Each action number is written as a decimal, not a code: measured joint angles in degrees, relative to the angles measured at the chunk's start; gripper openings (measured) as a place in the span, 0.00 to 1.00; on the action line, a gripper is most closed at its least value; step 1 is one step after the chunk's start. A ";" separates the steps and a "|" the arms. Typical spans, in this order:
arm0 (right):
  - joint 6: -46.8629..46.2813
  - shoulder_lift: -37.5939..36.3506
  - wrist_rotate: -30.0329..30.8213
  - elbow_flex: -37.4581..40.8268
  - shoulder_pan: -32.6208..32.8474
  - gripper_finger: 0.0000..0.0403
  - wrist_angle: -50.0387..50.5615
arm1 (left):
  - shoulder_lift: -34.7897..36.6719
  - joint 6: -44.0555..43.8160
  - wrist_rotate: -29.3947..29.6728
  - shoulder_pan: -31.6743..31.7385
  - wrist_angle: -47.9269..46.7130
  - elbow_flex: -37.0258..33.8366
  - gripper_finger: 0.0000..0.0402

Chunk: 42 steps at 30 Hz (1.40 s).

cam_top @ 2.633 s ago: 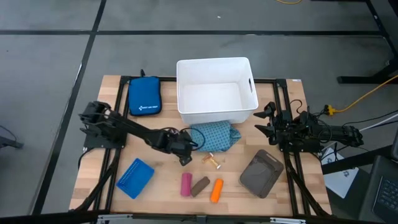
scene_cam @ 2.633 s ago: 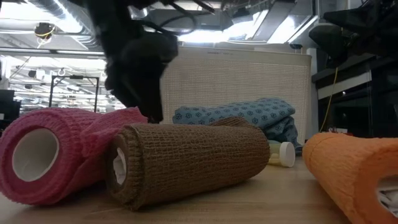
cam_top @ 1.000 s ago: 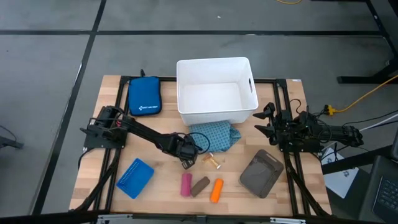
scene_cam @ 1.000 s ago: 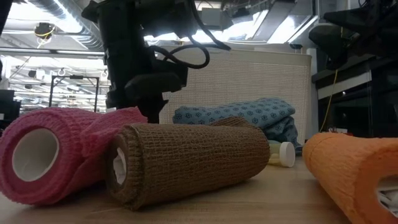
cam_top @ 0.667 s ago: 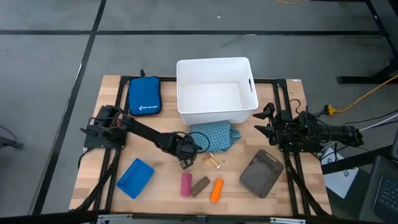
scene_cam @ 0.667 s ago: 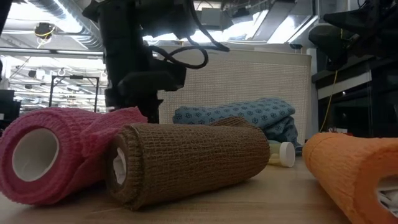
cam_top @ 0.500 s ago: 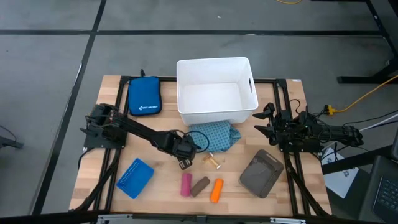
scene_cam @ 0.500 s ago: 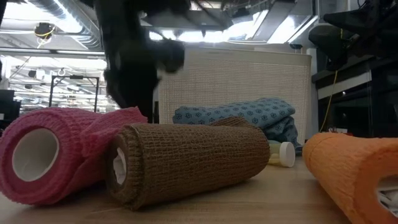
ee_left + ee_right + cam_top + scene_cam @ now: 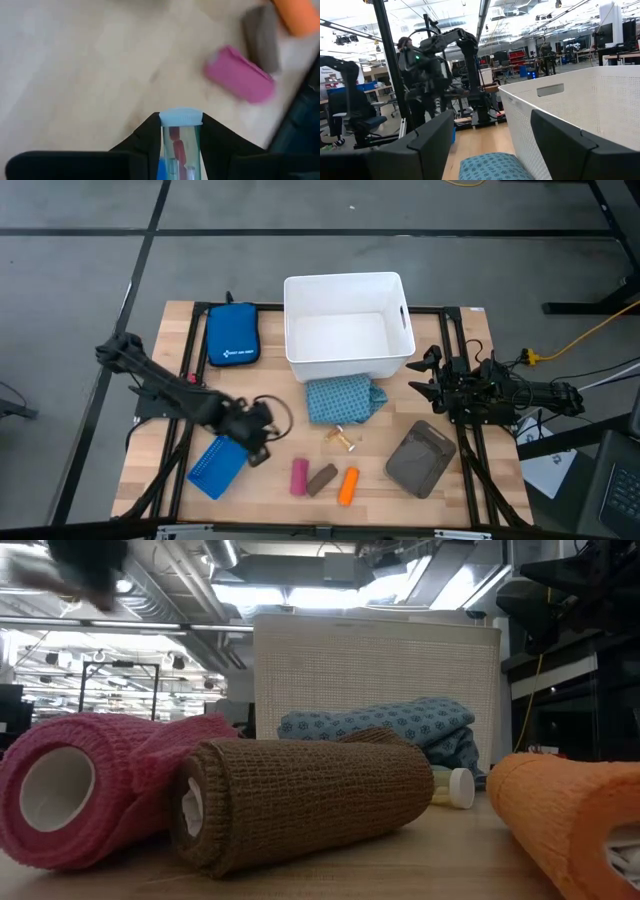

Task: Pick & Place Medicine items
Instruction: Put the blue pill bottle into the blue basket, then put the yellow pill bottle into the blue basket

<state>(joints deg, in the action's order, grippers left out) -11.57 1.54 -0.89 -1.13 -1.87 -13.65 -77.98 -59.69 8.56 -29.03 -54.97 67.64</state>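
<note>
3 rolls (image 9: 322, 478) before soft pack (image 9: 342, 399)

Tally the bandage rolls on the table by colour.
Pink roll: 1
Brown roll: 1
Orange roll: 1
Total: 3

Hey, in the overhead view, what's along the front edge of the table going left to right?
Light-blue tray → pink roll → brown roll → orange roll → grey tray.
</note>
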 joint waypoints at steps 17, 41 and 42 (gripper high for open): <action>-0.26 0.00 0.01 0.00 0.00 0.66 0.00 | -5.81 -9.97 2.15 -21.11 -5.39 0.04 0.26; -0.42 0.00 0.02 0.00 0.00 0.66 0.00 | -12.24 -13.88 6.33 -21.59 -14.08 0.04 0.59; -0.42 0.00 0.02 0.00 0.00 0.66 0.00 | -11.83 -13.44 7.43 -21.15 -14.10 0.04 0.59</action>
<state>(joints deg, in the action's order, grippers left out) -11.99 1.54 -0.86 -1.13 -1.87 -13.65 -89.82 -73.13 15.98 -50.18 -69.07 67.68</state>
